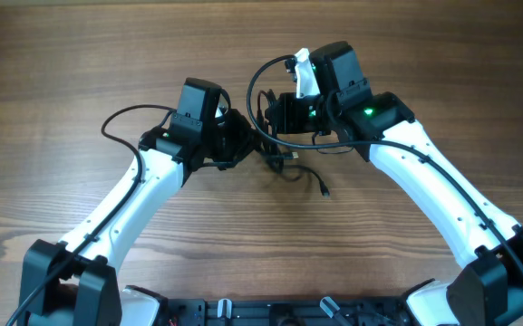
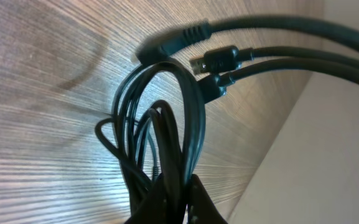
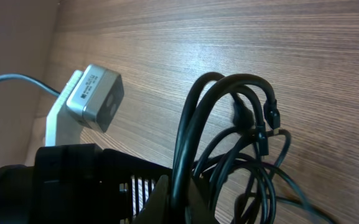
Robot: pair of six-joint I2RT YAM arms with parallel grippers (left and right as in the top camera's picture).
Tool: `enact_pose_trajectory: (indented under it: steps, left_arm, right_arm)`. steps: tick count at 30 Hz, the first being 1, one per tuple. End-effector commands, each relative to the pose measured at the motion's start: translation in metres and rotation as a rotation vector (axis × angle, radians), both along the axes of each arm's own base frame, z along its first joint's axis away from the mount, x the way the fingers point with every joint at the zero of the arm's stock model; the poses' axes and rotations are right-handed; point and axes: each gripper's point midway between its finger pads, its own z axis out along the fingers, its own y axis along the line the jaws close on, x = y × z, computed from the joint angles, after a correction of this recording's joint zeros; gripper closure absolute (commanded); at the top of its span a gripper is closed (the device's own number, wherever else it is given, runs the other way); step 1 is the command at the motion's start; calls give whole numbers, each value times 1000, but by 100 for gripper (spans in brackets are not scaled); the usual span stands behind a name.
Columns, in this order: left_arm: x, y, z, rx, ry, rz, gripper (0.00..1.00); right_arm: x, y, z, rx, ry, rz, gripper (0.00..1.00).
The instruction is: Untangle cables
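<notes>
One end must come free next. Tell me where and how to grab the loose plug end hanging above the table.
Grip the cord just behind the loose plug, from straight above, jaws across the cord. It hangs above the table, trailing clear of the bundle. The right gripper, shut on the bundle, looks nearer but would have to let go first.

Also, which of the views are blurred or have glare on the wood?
Overhead: sharp, even light, only soft shadows. Left wrist: the thick cord at the top is out of focus, the cables are sharper, and glare whitens the table. Right wrist: glare on the wood in the middle, the cables are sharp, the left edge is dim.
</notes>
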Motion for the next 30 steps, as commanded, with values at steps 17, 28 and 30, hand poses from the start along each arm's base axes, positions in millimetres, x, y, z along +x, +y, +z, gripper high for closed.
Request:
enact_pose_trajectory:
  steps: [17, 28, 30]
  left_arm:
    - [33, 102, 88, 58, -339, 162, 96]
    - [35, 197, 120, 103, -418, 422, 96]
    - [36, 214, 119, 128, -417, 472, 96]
  right_arm:
    - [25, -157, -50, -315, 222, -573, 96]
    - [17, -214, -58, -378, 293, -629, 96]
    - [16, -221, -59, -381, 301, -641, 96]
